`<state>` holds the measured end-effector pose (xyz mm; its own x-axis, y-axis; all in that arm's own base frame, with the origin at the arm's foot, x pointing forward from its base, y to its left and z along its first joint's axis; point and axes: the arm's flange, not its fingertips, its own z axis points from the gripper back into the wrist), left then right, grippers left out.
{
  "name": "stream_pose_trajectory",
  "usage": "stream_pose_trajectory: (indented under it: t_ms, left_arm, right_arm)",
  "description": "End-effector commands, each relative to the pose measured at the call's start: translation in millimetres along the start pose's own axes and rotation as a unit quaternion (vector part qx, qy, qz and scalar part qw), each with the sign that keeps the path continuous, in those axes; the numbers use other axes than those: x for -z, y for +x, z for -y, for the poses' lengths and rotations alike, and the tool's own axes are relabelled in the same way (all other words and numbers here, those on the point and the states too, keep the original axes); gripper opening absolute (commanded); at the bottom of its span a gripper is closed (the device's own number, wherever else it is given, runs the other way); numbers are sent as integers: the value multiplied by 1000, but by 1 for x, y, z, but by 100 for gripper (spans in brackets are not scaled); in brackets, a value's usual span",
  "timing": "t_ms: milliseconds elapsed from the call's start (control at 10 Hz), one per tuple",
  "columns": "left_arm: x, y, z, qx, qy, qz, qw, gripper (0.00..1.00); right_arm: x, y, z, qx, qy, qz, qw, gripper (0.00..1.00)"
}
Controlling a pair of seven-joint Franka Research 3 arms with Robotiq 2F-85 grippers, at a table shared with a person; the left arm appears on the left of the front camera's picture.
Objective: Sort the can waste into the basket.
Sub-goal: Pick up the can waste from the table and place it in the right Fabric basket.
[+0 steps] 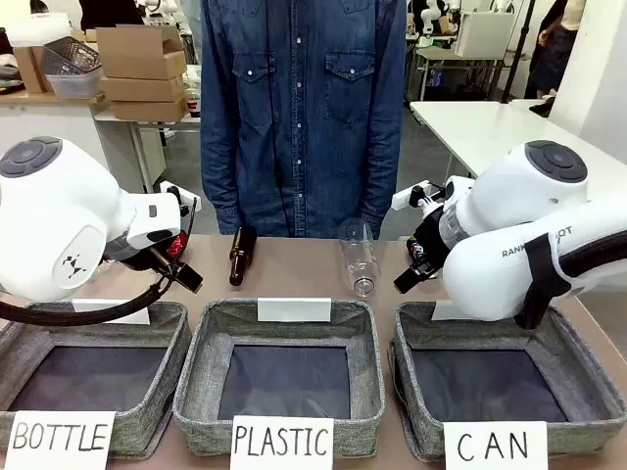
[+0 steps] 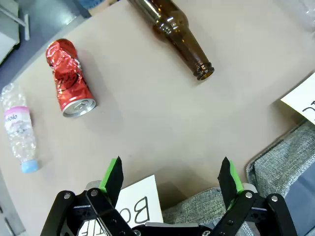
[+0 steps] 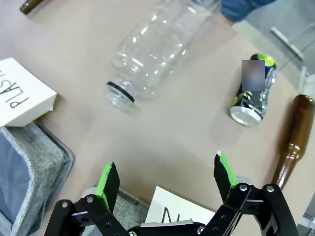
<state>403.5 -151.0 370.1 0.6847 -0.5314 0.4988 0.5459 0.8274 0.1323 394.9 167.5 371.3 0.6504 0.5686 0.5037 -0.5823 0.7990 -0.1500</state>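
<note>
while both my claws hang open over the table [image 2: 147, 123], the black can [image 3: 252, 101] lies on its side just behind the can basket [image 1: 406, 382], past that basket's back card [image 3: 179, 211]. it is dented, with its silver end turned toward the basket. a brown glass bottle [image 3: 293, 137] lies just beside the can, not touching it, also behind the can basket.

the red can [image 2: 69, 78] lies on its side too, crumpled, well apart from the can basket, behind the far end of the basket row. a small crushed plastic bottle [image 2: 19, 128] lies beyond it, farther again from the can basket. a second brown bottle [image 2: 172, 34] lies on the red can's other side, apart from it.

my right claw [image 3: 165, 164] hovers over the can basket's back rim with its green pads spread wide and nothing between them. a clear plastic bottle [image 3: 152, 54] lies behind the plastic basket [image 1: 211, 362], the can basket's neighbour.

my left claw [image 2: 171, 164] is spread just as wide and holds nothing. it sits two baskets over from the can basket, above the bottle basket [image 1: 174, 357] and its back card [image 2: 135, 204].

a person in a denim shirt [image 1: 304, 108] stands across the table, up the row from the can basket. the white sign reading can [image 1: 495, 446] stands at the can basket's near wall.
</note>
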Motion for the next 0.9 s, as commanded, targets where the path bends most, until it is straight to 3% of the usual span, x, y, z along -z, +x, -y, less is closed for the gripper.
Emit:
stream_pose_trajectory:
  t_ms: [0, 800]
  left_arm:
    - [0, 0, 0, 0, 0, 0, 1000, 100]
    - [0, 0, 0, 0, 0, 0, 1000, 100]
  right_arm:
    - [0, 0, 0, 0, 0, 0, 1000, 100]
    - [0, 0, 0, 0, 0, 0, 1000, 100]
